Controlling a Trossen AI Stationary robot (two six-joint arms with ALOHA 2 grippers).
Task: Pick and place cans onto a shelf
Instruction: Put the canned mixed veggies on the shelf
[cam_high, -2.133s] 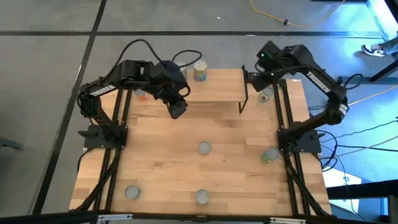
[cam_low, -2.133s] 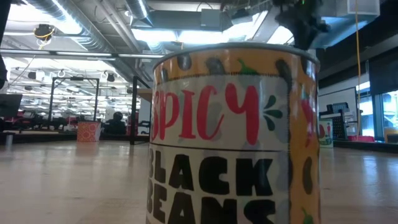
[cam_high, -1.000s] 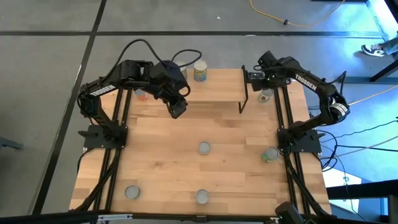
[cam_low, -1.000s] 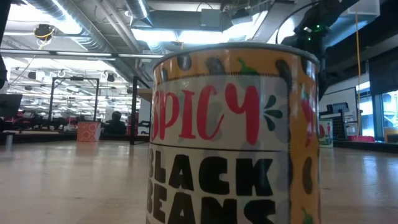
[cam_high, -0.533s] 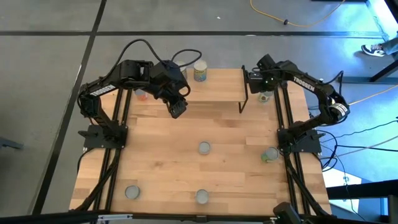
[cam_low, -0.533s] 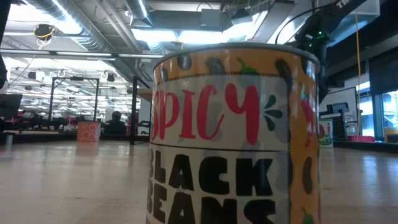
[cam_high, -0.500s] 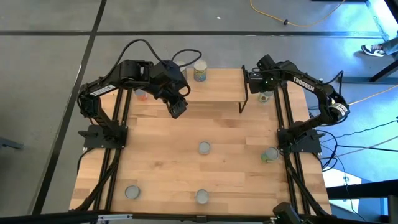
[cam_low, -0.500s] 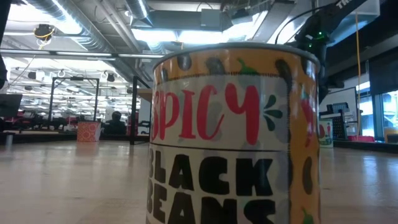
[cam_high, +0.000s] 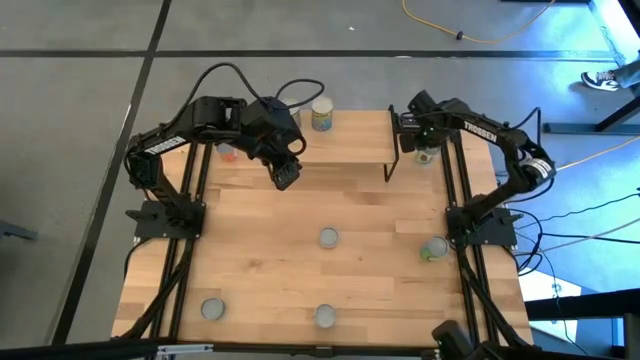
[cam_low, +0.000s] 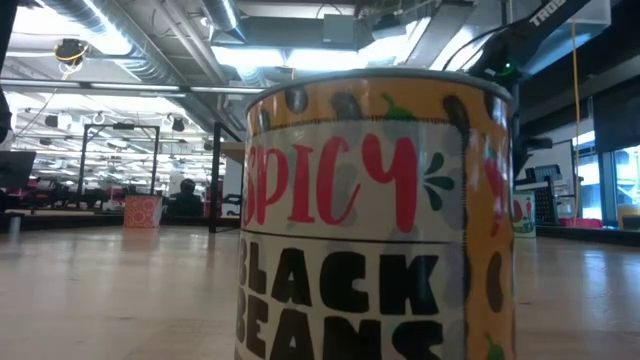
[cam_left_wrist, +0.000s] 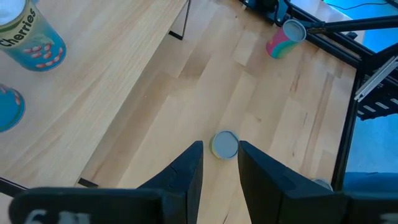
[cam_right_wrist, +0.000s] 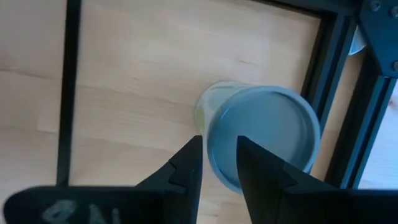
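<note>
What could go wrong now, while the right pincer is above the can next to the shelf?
The right pincer looks narrowly open, and the can top is wider than the gap, so the fingers may land on the lid. The can also sits off to one side of the gap, so closing could push or tip it. The shelf leg and the black frame rail are close, so the arm could bump them.

Two cans stand on the shelf (cam_high: 345, 150); another (cam_high: 328, 238) sits mid-table (cam_high: 260, 260).
</note>
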